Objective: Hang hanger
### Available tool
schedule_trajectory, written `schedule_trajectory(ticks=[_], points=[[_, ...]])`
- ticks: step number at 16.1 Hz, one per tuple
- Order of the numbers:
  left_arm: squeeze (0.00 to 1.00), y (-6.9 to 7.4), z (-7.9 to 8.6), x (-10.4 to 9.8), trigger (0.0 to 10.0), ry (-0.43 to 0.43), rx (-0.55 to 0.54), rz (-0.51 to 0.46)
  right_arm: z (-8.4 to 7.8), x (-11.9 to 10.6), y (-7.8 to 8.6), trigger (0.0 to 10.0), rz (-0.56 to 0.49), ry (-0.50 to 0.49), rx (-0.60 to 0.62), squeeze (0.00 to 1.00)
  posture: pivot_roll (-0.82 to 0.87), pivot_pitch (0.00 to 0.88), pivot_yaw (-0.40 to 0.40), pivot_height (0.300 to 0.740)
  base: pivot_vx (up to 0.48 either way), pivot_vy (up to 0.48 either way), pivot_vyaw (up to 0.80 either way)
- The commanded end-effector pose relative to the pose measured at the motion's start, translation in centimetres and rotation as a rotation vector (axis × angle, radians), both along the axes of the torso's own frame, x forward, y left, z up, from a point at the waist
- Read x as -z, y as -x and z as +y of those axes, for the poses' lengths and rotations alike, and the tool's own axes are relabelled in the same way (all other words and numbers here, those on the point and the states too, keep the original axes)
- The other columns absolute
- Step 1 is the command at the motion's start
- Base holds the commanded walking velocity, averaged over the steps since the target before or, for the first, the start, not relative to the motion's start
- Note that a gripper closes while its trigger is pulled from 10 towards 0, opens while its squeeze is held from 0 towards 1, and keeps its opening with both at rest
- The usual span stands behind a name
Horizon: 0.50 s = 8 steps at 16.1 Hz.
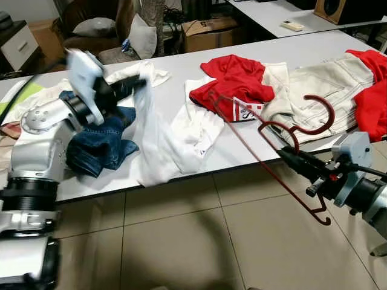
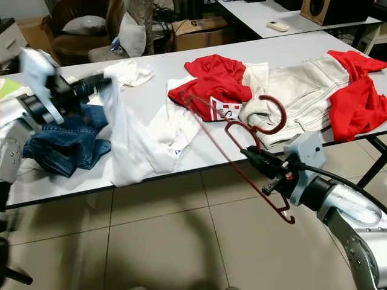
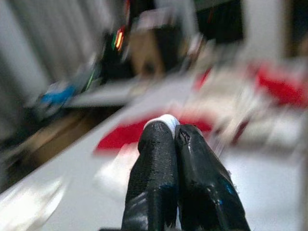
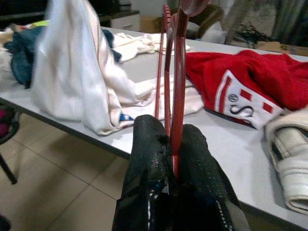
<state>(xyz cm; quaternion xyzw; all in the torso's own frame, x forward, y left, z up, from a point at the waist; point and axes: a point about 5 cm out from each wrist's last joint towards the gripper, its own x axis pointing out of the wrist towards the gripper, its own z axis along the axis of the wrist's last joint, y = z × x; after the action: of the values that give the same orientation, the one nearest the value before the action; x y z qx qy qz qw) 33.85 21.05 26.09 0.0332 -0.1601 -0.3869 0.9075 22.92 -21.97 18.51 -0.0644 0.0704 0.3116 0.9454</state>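
Currently right gripper is clamped on the red hanger beside its hook, left gripper pinching the white shirt up; thin pinch could slip, dropping shirt before hanger enters.

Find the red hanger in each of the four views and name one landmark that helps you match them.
Left eye view: red hanger right of centre, off the table edge, held by the right gripper.
Right eye view: hanger centre-right.
Left wrist view: too blurred to tell.
Right wrist view: hanger rises between the black fingers.
Shared landmark: red shirt with its white printed panel.
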Motion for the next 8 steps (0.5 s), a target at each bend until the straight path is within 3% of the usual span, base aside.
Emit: schedule_trajectory(ticks=[1, 2, 3, 4, 8], points=[[0.0, 0.9, 1.3, -4.4, 0.0, 0.166, 0.014, -0.162, -0.4, 0.1, -0.3, 10.0, 0.021, 0.026, 0.042, 0.0, -0.16, 0.0, 0.103, 0.74, 0.0, 0.0, 0.0], [0.0, 1.0, 1.8, -5.2, 0.0, 0.223, 0.001, -0.194, -0.5, 0.3, -0.3, 10.0, 0.036, 0.034, 0.047, 0.0, -0.16, 0.0, 0.103, 0.74, 0.0, 0.0, 0.0], [0.0, 1.0, 3.0, -6.8, 0.0, 0.349, -0.059, -0.27, -0.4, 1.1, 0.0, 10.0, 0.076, 0.066, 0.022, 0.0, -0.16, 0.0, 0.1, 0.74, 0.0, 0.0, 0.0], [0.0, 1.0, 3.2, -7.2, 0.0, 0.372, -0.071, -0.288, -0.1, 1.5, 0.2, 10.0, 0.092, 0.076, -0.003, 0.0, -0.16, 0.0, 0.1, 0.74, 0.0, 0.0, 0.0], [0.0, 1.0, 1.8, -6.3, 0.0, 0.317, -0.007, -0.246, 1.7, 1.6, 0.4, 10.0, 0.098, 0.035, -0.111, 0.0, -0.15, 0.0, 0.101, 0.74, 0.0, 0.0, 0.0]])
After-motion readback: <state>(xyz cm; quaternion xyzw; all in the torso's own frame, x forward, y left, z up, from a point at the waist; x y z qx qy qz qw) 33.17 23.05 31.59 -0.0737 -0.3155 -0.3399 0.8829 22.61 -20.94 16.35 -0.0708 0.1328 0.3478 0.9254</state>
